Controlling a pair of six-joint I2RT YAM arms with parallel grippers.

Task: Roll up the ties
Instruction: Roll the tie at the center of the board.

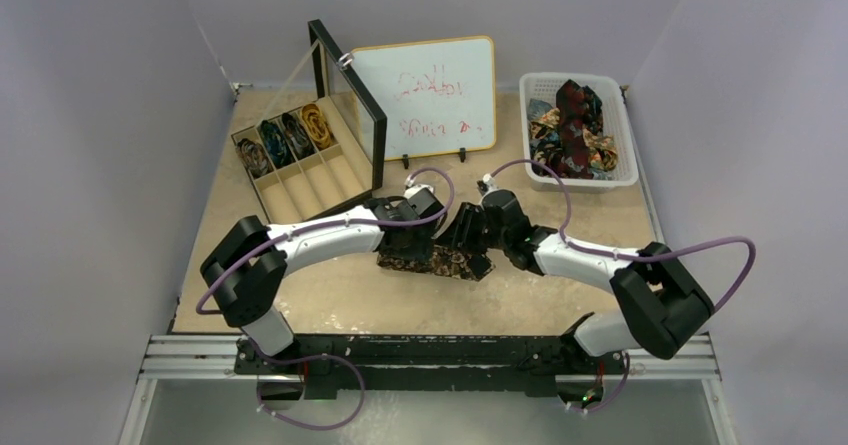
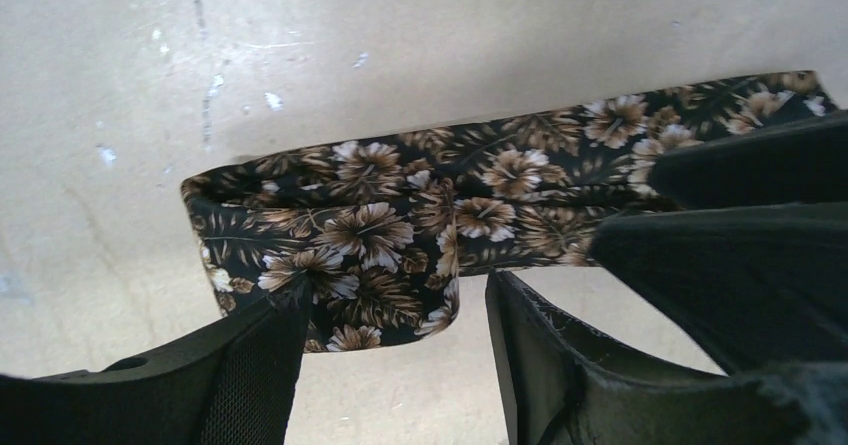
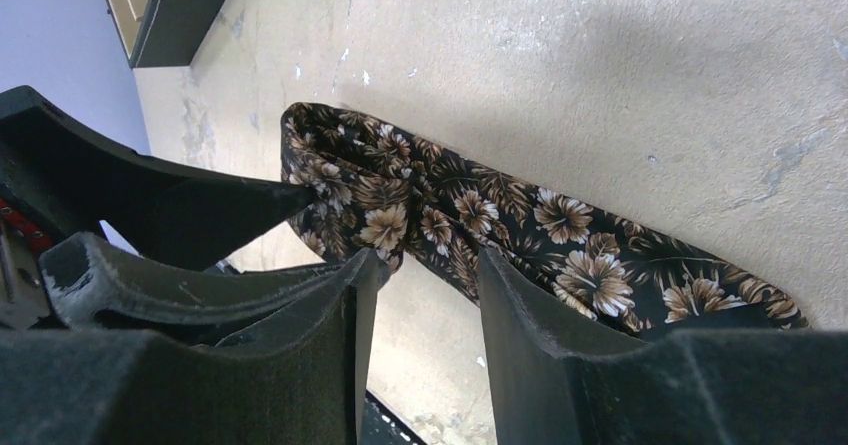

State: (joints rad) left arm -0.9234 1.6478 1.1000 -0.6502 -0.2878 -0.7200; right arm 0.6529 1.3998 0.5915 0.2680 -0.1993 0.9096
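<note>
Fingers of the left arm [image 2: 250, 375] stand apart over the doubled-over end of the floral tie [image 2: 380, 225], one tip touching its near edge and the other just beside it. They squeeze nothing. The right arm's fingers [image 3: 530, 345] are likewise spread, with bare table showing between them and the tie running just beyond their tips. Neither pair holds the cloth, which lies flat. That looks like a pause to take a new grip.

The table [image 1: 330, 300] carries everything. A whiteboard [image 1: 425, 95] stands at the back. To its left sits a divided wooden box [image 1: 325, 180] with its lid [image 1: 350, 105] propped up, presumably so finished rolls can be dropped straight in. The white basket [image 1: 628, 135] at the back right holds a heap of loose ties [image 1: 575, 125], within the right arm's reach as the supply.

The floral tie lies near the middle of the table, between the two arms, where both can work it. Its left end is folded back on itself, probably the start of a coil, while the rest runs off to the right.

Four small rolls [image 1: 285, 137] sit at the far ends of the box's compartments, one in each, leaving the nearer parts free for more.
</note>
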